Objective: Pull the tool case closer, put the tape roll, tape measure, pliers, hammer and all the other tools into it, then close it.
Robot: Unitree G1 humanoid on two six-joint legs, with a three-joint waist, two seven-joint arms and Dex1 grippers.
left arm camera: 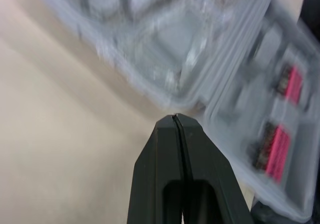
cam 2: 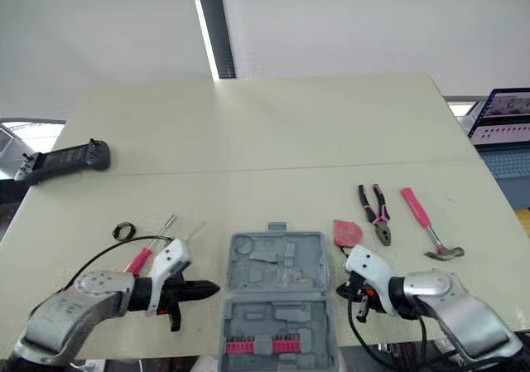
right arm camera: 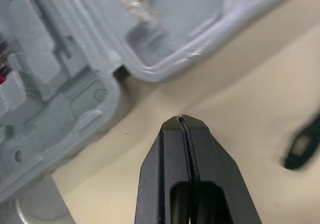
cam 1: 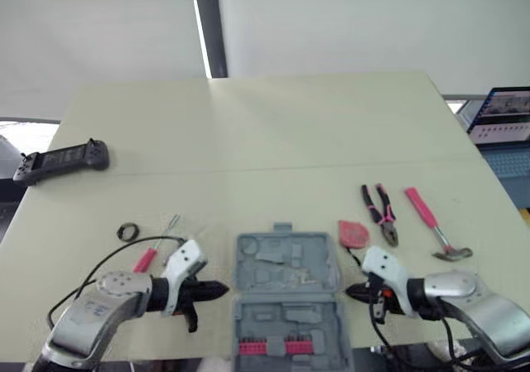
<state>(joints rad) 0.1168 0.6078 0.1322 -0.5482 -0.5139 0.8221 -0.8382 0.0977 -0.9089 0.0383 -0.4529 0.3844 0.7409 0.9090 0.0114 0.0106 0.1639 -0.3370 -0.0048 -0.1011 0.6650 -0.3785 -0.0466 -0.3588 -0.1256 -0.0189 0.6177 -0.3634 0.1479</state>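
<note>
Head view: the tool case (cam 1: 286, 260) lies open at the middle of the desk's (cam 1: 273, 132) near edge. The left gripper (cam 1: 219, 289) and right gripper (cam 1: 351, 291) flank it. Tape measure (cam 1: 354, 234), pliers (cam 1: 381, 214) and hammer (cam 1: 435, 223) lie toward the right edge, and the tape roll (cam 1: 127, 231) toward the left.

Left wrist view: the 2 fingers (left arm camera: 160, 154) are pressed together, empty, just beside the case wall.

Right wrist view: both fingers closed, empty, near the case.
</note>
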